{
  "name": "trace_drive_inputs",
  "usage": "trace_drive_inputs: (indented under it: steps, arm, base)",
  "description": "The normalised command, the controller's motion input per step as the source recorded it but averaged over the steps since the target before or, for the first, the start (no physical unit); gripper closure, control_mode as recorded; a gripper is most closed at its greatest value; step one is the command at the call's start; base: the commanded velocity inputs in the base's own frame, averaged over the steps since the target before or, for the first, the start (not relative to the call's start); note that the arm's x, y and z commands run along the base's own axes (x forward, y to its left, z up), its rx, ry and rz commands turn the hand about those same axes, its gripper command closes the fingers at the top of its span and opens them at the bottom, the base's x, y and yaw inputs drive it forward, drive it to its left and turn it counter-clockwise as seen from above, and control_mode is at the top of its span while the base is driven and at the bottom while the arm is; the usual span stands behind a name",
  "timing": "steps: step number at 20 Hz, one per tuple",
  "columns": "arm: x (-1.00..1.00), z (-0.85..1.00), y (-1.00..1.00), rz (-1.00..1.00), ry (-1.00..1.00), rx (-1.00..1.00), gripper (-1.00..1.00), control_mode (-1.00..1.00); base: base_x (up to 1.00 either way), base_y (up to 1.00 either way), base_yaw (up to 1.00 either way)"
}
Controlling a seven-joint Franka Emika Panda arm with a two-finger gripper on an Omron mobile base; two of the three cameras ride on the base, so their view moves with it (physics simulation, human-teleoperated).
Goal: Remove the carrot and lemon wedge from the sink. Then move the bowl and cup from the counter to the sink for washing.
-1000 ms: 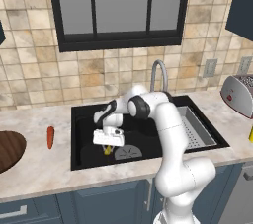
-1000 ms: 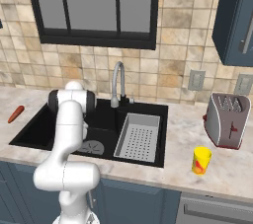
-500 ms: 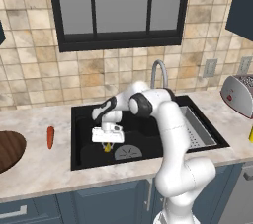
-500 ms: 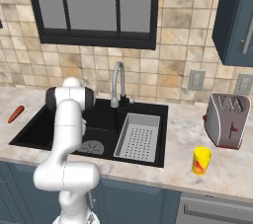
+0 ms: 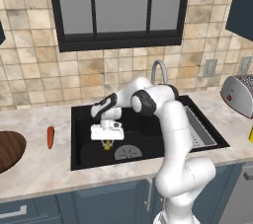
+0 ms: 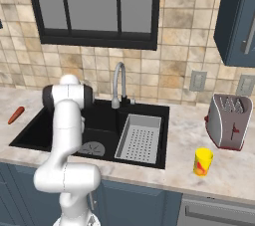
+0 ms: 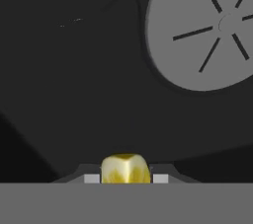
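The gripper [image 5: 106, 143] is clamped on the lemon wedge [image 7: 125, 168], which sits between the fingertips above the floor of the sink [image 5: 84, 114], close to the round drain [image 5: 128, 153]. The wedge is therefore held but not yet out of the basin. The carrot [image 5: 50, 137] lies on the counter [image 5: 44, 168], left of the sink; that removal appears complete. The bowl [image 5: 9, 150] rests at the counter's left edge, and the cup [image 6: 202, 162] stands right of the sink. Both transfers remain.

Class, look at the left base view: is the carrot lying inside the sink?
No, the carrot lies on the counter, left of the sink.
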Motion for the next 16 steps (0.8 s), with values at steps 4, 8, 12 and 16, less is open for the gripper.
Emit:
trace_drive_inputs:
  steps: [4,8,12,16]
  arm:
    - [-0.08,0.33,0.04,0.02,-0.04,0.00,1.00,-1.00]
    - [-0.11,0.31,0.04,0.02,-0.08,0.00,1.00,-1.00]
    - [-0.12,0.31,0.04,0.02,-0.10,0.00,1.00,-1.00]
    - [-0.15,0.28,0.04,0.01,-0.12,0.00,1.00,-1.00]
  base:
    - [0.00,0.00,0.00]
    - [0.00,0.00,0.00]
    - [0.00,0.00,0.00]
    - [0.00,0.00,0.00]
